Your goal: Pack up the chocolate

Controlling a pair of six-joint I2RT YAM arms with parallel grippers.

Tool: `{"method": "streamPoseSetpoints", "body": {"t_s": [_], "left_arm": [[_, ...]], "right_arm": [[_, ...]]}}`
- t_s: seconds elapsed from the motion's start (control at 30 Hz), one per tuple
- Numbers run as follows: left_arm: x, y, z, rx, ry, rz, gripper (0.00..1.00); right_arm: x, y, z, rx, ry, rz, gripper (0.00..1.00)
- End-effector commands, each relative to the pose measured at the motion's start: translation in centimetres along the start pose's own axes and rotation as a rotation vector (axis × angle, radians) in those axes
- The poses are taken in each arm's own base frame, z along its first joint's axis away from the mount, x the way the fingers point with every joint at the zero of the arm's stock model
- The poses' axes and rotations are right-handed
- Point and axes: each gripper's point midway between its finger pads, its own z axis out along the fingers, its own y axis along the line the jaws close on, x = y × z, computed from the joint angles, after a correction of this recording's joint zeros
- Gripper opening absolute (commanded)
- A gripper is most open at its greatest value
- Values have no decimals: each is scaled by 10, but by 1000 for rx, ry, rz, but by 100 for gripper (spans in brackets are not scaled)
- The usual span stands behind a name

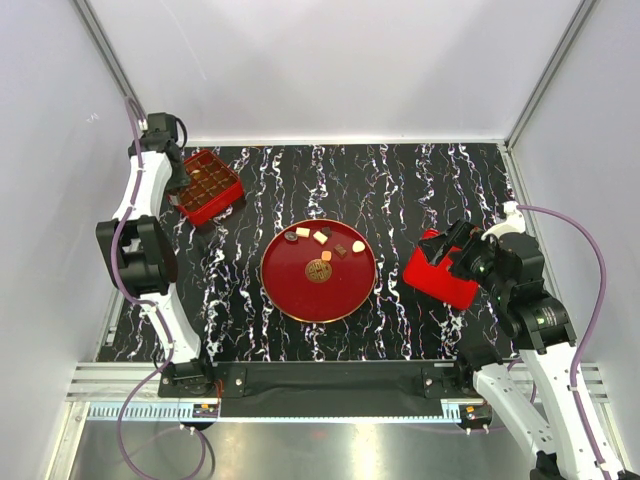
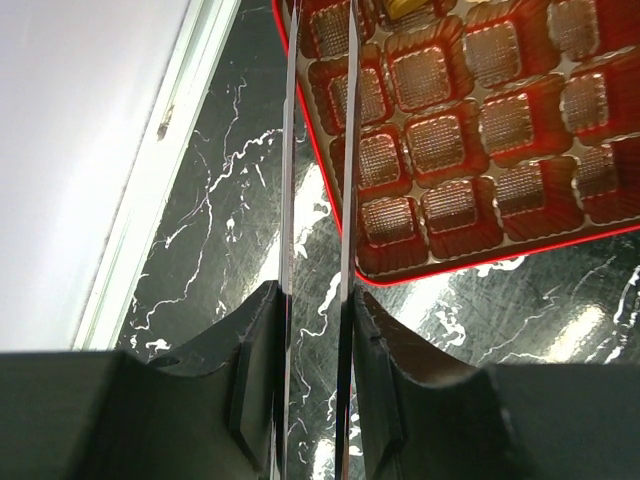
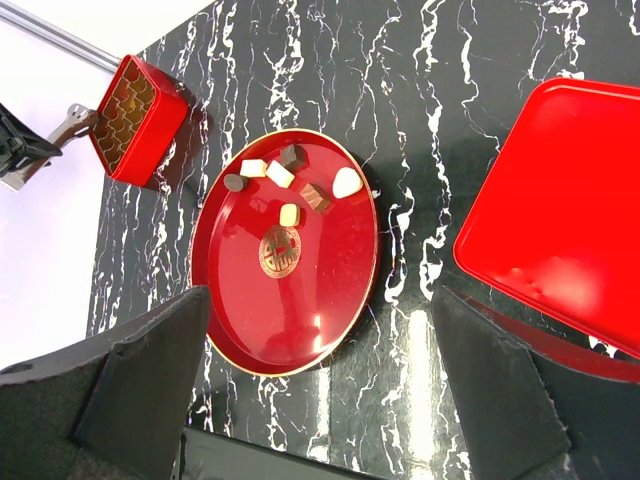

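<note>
The black marbled table carries a round red plate at its middle, with a gold emblem printed at the plate's centre. To the right of the plate, apart from its rim, a flat red lid lies on the table. Beyond the plate and to its left, well apart from it, stands the red box, its moulded tray of small cells facing up. The right gripper hangs above the lid, its fingertips near the lid's plate-side edge. Its two dark fingers are spread wide with nothing between them, and in its wrist view they frame the plate on one side and the lid on the other. The left gripper is at the side of the box farthest from the plate. Its thin blade fingers are drawn almost together, leaving a narrow slit, and they run along the box's outer wall and nearest row of cells. Whether they pinch that wall or only lie over it I cannot tell from the wrist view. The chocolate pieces, seven that can be counted, dark brown, tan and cream-white, sit loosely grouped on the plate's far half, just beyond the emblem.
</note>
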Motion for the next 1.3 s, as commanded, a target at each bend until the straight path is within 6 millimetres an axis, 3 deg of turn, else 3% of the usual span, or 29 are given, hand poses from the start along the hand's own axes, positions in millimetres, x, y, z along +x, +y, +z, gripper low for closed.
{"method": "streamPoseSetpoints", "body": {"t_s": [0.0,0.43,0.8,0.93,1.03,1.07,1.1,1.13,1.2,1.23,1.27], "left_arm": [[-17,10,-12,-26,-74,-27,35],[-11,7,-17,-7,-56,-6,41],[-18,-1,-56,44,-93,1,48],[-10,-30,-91,134,-125,53,44],[7,-69,-128,244,-162,154,43],[24,-92,-148,293,-181,226,43],[33,-102,-157,309,-192,264,43],[55,-123,-170,347,-192,343,43],[75,-133,-192,391,-205,384,43],[99,-148,-201,437,-190,446,43],[110,-154,-208,461,-192,464,43]], "right_arm": [[-10,4,1,-14,-41,-31,100],[-17,7,-4,-19,-61,-37,100],[-24,9,-17,-10,-86,-40,100],[-25,9,-22,-3,-87,-44,100],[-28,7,-26,15,-96,-57,100],[-28,7,-28,17,-97,-65,100],[-29,6,-29,19,-100,-69,100],[-31,7,-31,23,-106,-71,100],[-31,5,-32,34,-102,-77,100],[-33,6,-34,35,-108,-81,100],[-32,5,-34,39,-104,-83,100]]}}
